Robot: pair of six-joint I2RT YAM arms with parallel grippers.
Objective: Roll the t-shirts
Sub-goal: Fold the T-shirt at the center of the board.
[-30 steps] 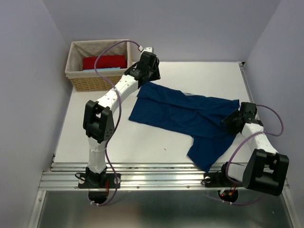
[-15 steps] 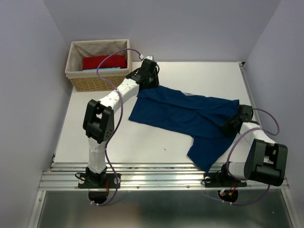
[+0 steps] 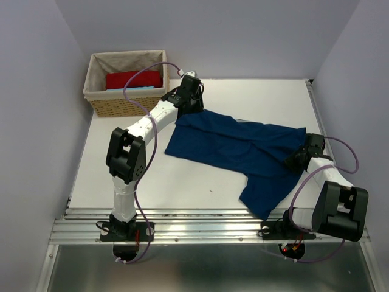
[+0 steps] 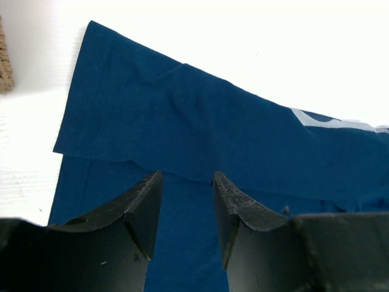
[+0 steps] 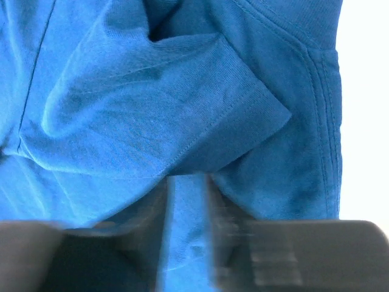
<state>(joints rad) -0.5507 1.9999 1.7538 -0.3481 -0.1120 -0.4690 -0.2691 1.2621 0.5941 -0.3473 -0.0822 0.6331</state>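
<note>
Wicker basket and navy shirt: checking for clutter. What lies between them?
Only bare table between basket and navy shirt, in the left wrist view; the top view shows the left arm above it.

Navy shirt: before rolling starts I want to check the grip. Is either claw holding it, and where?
Left claw is open, holding nothing. Right claw straddles shirt fabric below the sleeve; grip unclear.

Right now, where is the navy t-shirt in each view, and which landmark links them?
Top external: the navy t-shirt lies spread from centre to right.
Left wrist: it covers the middle and bottom.
Right wrist: it fills nearly the whole frame.
Shared landmark: the white table bordering it.
</note>
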